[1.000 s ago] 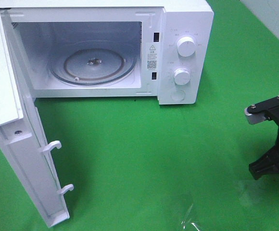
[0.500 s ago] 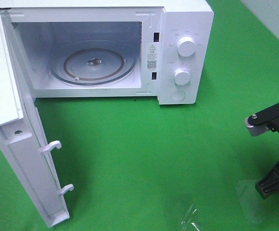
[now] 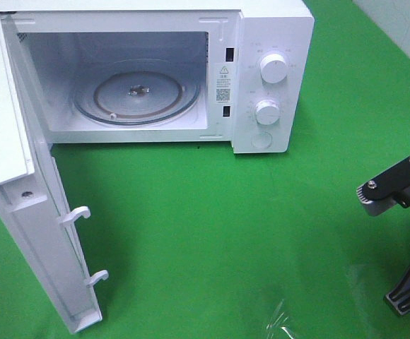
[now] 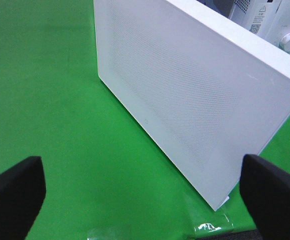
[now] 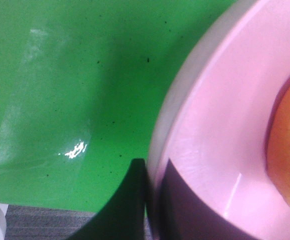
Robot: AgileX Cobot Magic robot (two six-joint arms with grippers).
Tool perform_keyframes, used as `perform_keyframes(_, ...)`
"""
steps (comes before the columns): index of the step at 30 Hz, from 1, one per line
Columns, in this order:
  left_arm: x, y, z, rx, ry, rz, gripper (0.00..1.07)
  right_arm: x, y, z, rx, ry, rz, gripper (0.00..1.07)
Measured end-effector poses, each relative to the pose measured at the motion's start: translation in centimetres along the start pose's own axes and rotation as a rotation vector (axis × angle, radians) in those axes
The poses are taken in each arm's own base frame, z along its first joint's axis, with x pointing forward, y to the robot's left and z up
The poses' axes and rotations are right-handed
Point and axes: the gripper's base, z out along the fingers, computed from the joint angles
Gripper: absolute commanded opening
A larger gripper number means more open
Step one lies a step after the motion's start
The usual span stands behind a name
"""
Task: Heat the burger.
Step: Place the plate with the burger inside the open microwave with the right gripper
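Note:
The burger (image 5: 287, 145) shows only in the right wrist view, as a slice of golden-brown bun on the round pink plate (image 5: 225, 125). My right gripper (image 5: 155, 200) straddles the plate's rim, with one dark finger outside and one inside, closed on it. In the exterior view the right arm (image 3: 403, 191) sits at the far right edge, and only a sliver of the plate's rim shows there; the burger is out of frame. My left gripper (image 4: 145, 200) is open wide and empty, facing the outer face of the microwave door (image 4: 185, 100).
The white microwave (image 3: 268, 42) stands at the back with its door (image 3: 21, 212) swung fully open to the left. Its glass turntable (image 3: 138, 95) is bare. A shiny clear patch (image 3: 279, 321) lies on the green cloth at the front.
My right arm has moved steadily toward the front right corner of the table, partly leaving the exterior view. The microwave and its door have not moved.

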Motion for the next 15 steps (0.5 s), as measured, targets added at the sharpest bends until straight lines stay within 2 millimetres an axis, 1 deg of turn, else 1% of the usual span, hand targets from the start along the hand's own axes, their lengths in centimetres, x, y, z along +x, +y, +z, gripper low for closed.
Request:
perform_keyframes(2,0.0,0.0,0.0,0.000,0.000,0.000,0.98,0.0,0.5,-0.5,0.003,-0.026,-0.031,0.01)
perform_keyframes(10,0.0,0.0,0.0,0.000,0.000,0.000,0.98,0.1,1.9,-1.1,-0.012,-0.060,-0.103,0.00)
perform_keyframes(15,0.0,0.0,0.0,0.000,0.000,0.000,0.98,0.3,3.1,-1.8,-0.007,-0.096,-0.187,0.00)
